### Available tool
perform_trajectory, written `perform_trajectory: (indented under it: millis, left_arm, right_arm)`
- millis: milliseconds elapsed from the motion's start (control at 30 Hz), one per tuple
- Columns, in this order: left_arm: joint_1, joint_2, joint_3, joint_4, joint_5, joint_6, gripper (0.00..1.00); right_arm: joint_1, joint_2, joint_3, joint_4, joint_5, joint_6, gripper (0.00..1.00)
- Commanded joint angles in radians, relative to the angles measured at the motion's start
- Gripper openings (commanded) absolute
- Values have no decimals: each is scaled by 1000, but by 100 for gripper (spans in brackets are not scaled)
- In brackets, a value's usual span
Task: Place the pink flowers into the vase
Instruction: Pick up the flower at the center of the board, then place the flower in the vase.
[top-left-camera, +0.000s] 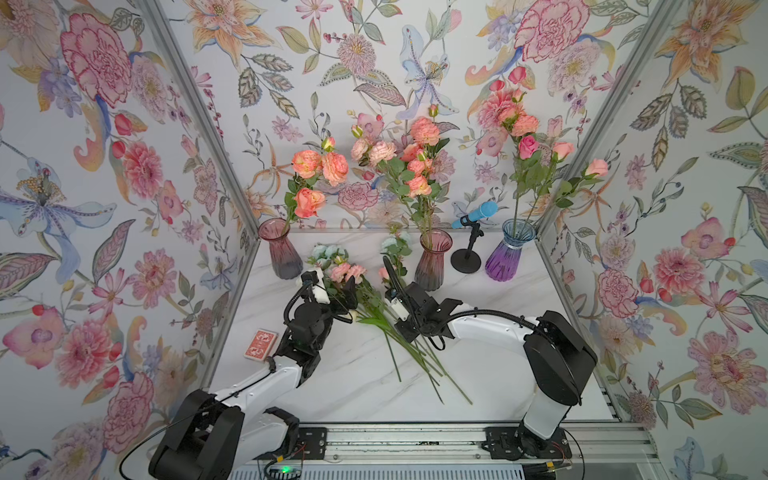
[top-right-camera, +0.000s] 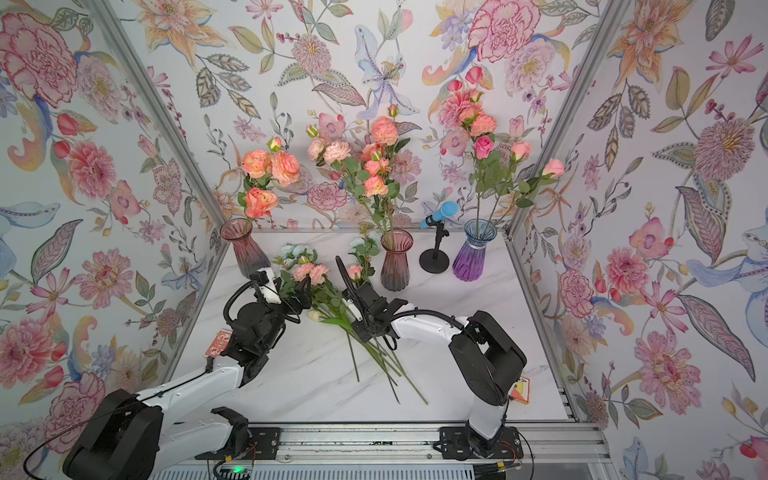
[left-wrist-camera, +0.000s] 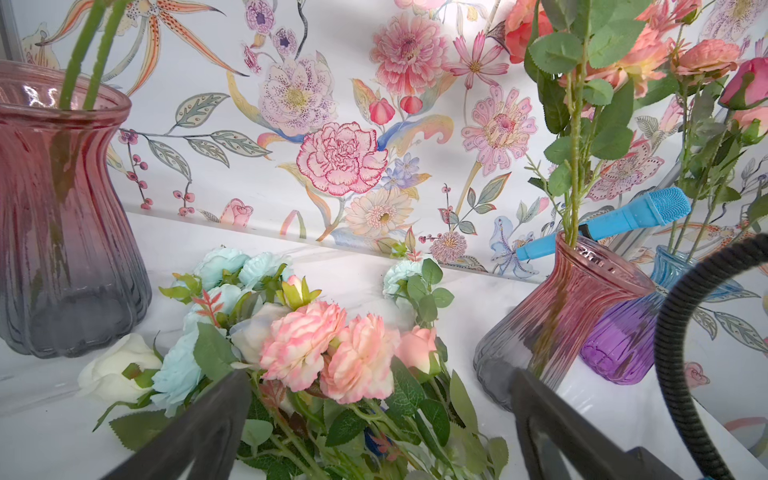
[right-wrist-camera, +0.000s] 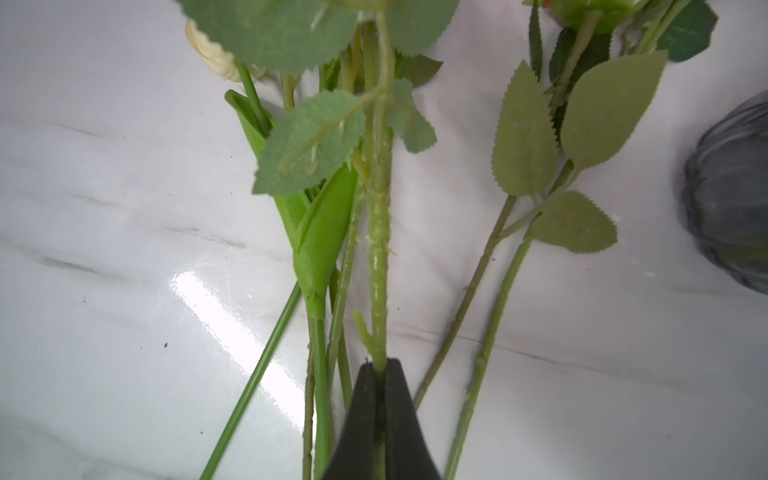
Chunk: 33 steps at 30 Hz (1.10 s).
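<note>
Pinched in the right gripper (right-wrist-camera: 379, 368), closest to its wrist lens, is one knobbly green stem (right-wrist-camera: 379, 249). The jaws are pressed together on it low down, well away from its head. It lies in a heap with other stems on the marble table (top-left-camera: 490, 382). The pink flowers (top-left-camera: 348, 272) rest at the heap's far end, mixed with pale blue flowers (left-wrist-camera: 216, 266), between the left vase (top-left-camera: 282, 253) and the middle vase (top-left-camera: 434, 259).

Lifting now would likely drag tangled neighbours along, blue ones included. Held so low, the top-heavy stem may swivel in the pinch, and its head could knock the middle vase, which is already crowded. Which bloom this stem carries I cannot tell.

The right arm reaches leftwards from the near right, elbow high, forearm low, wrist tipped down. The left arm stretches far from the near left. The left gripper (left-wrist-camera: 376, 374) is spread wide either side of the pink heads, holding nothing.
</note>
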Motion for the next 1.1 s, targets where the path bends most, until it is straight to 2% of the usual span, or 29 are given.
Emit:
perform_trajectory:
  millis: [0,233,367,600,767,933,1067]
  left_arm:
    - [-4,11,-4,13,22,-43,100]
    - [-5,93,5,165,161,-323,100]
    - [-4,138,28,224,201,-432,100]
    - [-4,196,61,322,233,-503,99]
    - [-6,256,65,426,262,-557,95]
    - [-9,294,61,489,278,-594,89]
    - [-12,292,65,490,276,-588,80]
  right_arm:
    - [-11,-25,-3,-6,-11,23,3]
    - [-14,-135,45,12,0,29,2]
    - [1,-183,53,15,3,24,1]
    - [33,-249,21,35,-3,5,1]
    - [44,-262,10,51,-10,8,1]
    - [61,-265,1,85,-26,8,2]
    - [70,-249,15,85,-26,3,2]
